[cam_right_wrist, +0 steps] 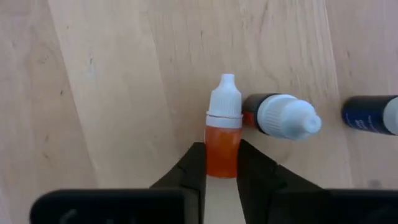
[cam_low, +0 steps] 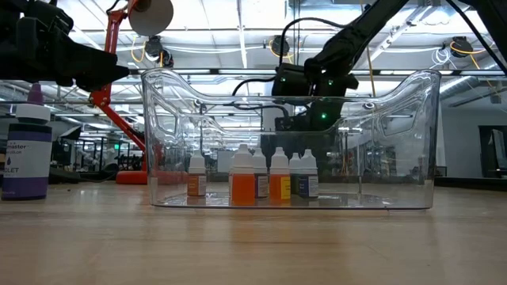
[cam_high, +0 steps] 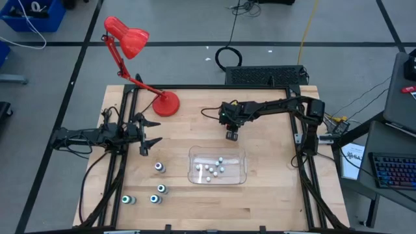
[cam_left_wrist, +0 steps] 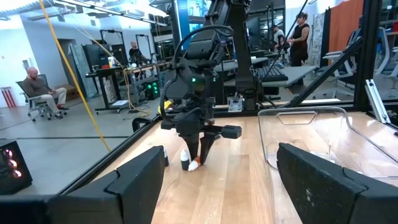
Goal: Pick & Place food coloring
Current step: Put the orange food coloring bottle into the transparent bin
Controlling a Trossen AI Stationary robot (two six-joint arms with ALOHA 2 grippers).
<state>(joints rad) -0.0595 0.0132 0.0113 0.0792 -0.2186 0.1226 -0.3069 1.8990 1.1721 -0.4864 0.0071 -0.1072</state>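
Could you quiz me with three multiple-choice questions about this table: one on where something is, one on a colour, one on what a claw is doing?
1. Where is the red lamp?
A. far left corner
B. inside the tray
C. near right corner

2. What colour is the liquid in the bottle between the right gripper fingers?
A. green
B. orange
C. clear

3. The right gripper is:
A. wide open
B. shut on the bottle
C. out of sight

Answers: 1 A, its base stands there from above. 2 B, wrist view shows it. 3 B, fingers pinch its body.

Wood table (cam_high: 273, 195), clear plastic tray (cam_low: 372, 142), plastic bottles
Pale matt wood grain showing under the glossy orange bottle (cam_right_wrist: 222, 140) with its smooth white plastic cap; matt black fingers (cam_right_wrist: 189, 171) gripping it; red lamp (cam_high: 127, 36) shining glossy
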